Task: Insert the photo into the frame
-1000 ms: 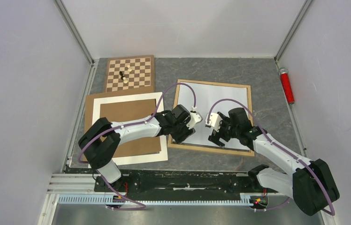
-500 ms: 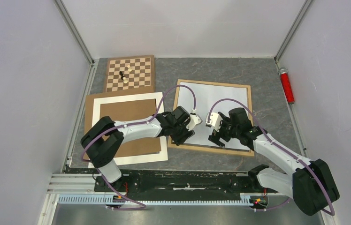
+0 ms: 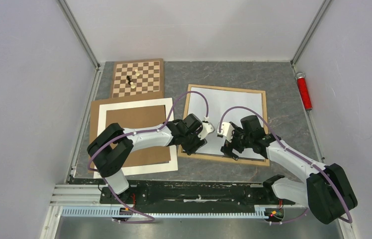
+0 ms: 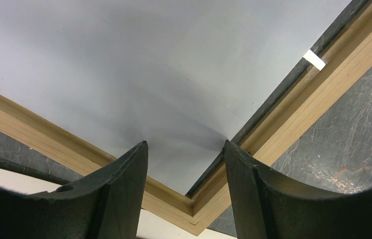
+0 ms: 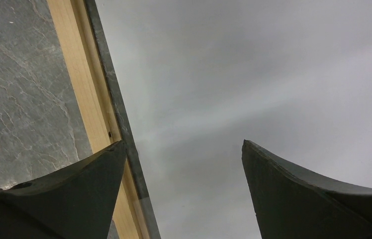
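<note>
The light wood frame [image 3: 265, 114] lies flat on the grey table at centre right, with a plain white sheet [image 3: 233, 107] inside it. The photo's printed lake picture is not in view. My left gripper [image 3: 193, 148] is open and empty, low over the frame's near left corner [image 4: 194, 209], with its fingertips [image 4: 139, 154] either side of that corner. My right gripper [image 3: 230, 149] is open and empty over the frame's near edge. In the right wrist view its left finger [image 5: 99, 164] lies across the wood border [image 5: 82, 89] and its right finger is above the white sheet [image 5: 253, 74].
A checkered chessboard [image 3: 138, 78] with a few pieces [image 3: 131, 81] sits at the back left. A white mat lies on a brown backing board left of the frame. A red cylinder [image 3: 303, 91] lies by the right wall.
The right gripper has shifted slightly toward the frame's near edge, the left one a little downward over the corner. Nothing was grasped; frame and sheet have not moved.
</note>
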